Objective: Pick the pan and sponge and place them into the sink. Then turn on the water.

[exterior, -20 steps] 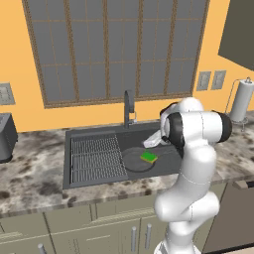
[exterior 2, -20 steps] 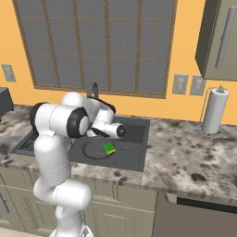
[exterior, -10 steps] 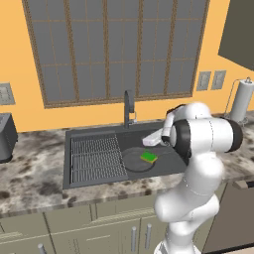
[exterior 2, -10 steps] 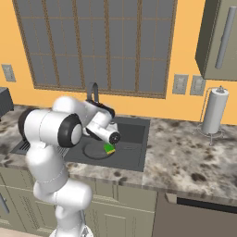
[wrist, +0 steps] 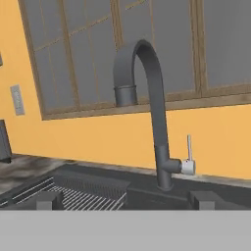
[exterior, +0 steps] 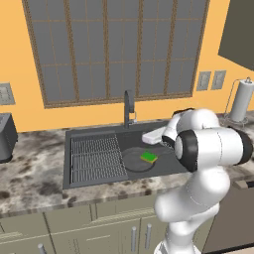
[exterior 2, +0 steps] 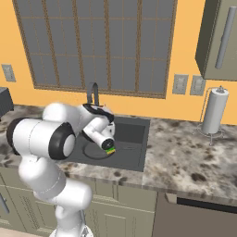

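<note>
Windows [exterior: 114, 49] with dark grilles are seen across the orange far wall, above a speckled stone tabletop [exterior: 34, 173] that runs left to right. The sink [exterior: 168, 166], a wide dark grey recessed basin, is set into this tabletop, and a ribbed grid rack [exterior: 95, 158] is laid over its left half. The white arm [exterior: 211, 149] is bent over the right part of the basin. The pan [exterior: 134, 161], round, shallow and dark, is lying on the basin floor just right of the rack, and the sponge [exterior: 149, 158], green on top with a yellow edge, is resting on the right part of the pan. In the right base view the sponge [exterior 2: 110, 150] is partly hidden behind the wrist. A slim dark faucet [wrist: 152, 117] is standing upright at the far rim of the sink, behind the pan, its spout curved over toward the basin; a small silvery lever [wrist: 188, 156] is mounted on the right side of its base. A paper towel roll [exterior 2: 215, 112] is standing on the tabletop far to the right. The end effector [wrist: 125, 200] is held low over the basin, pointed at the faucet base, with its fingers [wrist: 46, 200] spread wide apart and nothing between them.
</note>
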Available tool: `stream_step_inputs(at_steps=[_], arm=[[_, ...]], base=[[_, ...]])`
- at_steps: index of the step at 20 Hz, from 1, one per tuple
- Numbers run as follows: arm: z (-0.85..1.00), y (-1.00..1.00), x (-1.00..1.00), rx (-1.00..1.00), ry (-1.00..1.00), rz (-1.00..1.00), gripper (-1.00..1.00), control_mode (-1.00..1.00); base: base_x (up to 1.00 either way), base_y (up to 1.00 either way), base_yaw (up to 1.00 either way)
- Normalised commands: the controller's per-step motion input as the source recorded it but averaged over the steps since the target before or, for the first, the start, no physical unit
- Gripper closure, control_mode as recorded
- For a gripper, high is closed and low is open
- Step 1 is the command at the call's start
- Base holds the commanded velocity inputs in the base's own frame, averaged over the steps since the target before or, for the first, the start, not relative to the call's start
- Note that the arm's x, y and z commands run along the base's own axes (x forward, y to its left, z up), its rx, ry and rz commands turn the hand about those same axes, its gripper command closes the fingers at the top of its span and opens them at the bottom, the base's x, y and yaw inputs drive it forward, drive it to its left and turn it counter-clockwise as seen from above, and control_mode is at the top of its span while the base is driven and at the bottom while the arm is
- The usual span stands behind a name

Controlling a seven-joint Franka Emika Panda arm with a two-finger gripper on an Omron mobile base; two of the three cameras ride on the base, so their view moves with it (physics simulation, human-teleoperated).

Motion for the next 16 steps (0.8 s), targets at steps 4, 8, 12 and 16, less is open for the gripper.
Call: stream_step_inputs(at_steps=[4, 8, 12, 16], arm=[[0.49, 0.02, -0.05, 0.04, -0.07, -0.06, -1.0, -1.0], [0.57, 0.0, -0.03, 0.01, -0.06, -0.05, -1.0, -1.0], [0.33, -0.01, -0.02, 0.0, -0.07, -0.04, -1.0, -1.0], [0.05, 0.0, 0.06, 0.0, -0.04, -0.04, -1.0, -1.0]], base=[[0.0, 0.0, 0.0], [0.0, 0.0, 0.0], [0.0, 0.0, 0.0], [0.0, 0.0, 0.0]])
